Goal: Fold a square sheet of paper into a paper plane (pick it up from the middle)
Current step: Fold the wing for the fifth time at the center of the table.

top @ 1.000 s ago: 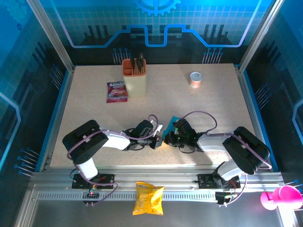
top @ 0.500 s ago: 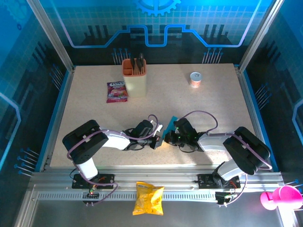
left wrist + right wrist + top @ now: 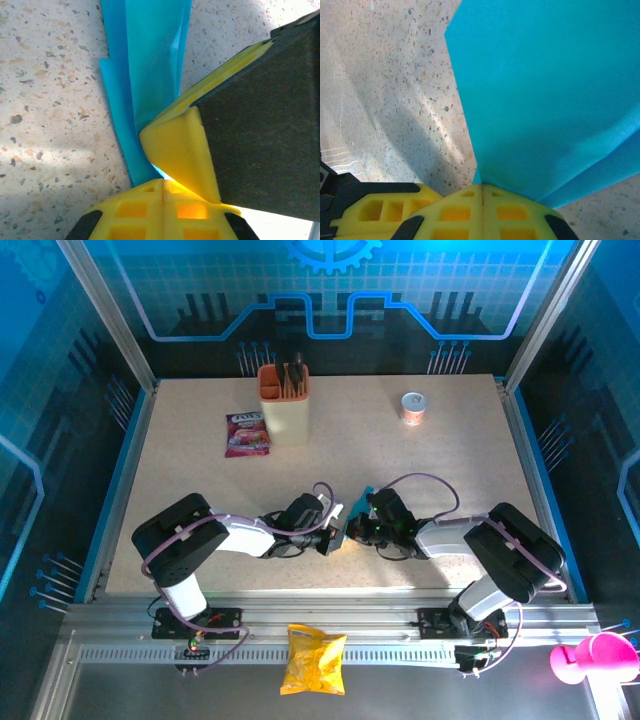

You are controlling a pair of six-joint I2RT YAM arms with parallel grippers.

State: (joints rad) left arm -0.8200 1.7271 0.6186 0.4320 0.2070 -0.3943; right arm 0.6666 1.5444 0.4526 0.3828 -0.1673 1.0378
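Observation:
The square sheet of paper (image 3: 366,493), bright cyan-blue, is folded into narrow layers and held up off the table between the two arms at the near middle. In the left wrist view the paper (image 3: 150,65) runs as a slim layered strip down into my left gripper (image 3: 162,182), which is shut on its lower end. A yellow fingertip (image 3: 175,145) of the right gripper presses against the strip there. In the right wrist view a broad face of the paper (image 3: 545,90) rises from my right gripper (image 3: 482,186), shut on its bottom edge. From above, the left gripper (image 3: 337,527) and right gripper (image 3: 357,530) almost touch.
An orange-cream holder (image 3: 284,405) with tools stands at the back left, a pink-purple snack packet (image 3: 246,433) beside it. A small can (image 3: 413,407) sits at the back right. A yellow crisp bag (image 3: 315,658) lies on the front rail.
The right gripper has edged a little left toward the left gripper, and less of the blue paper shows from above. The left arm has stayed put.

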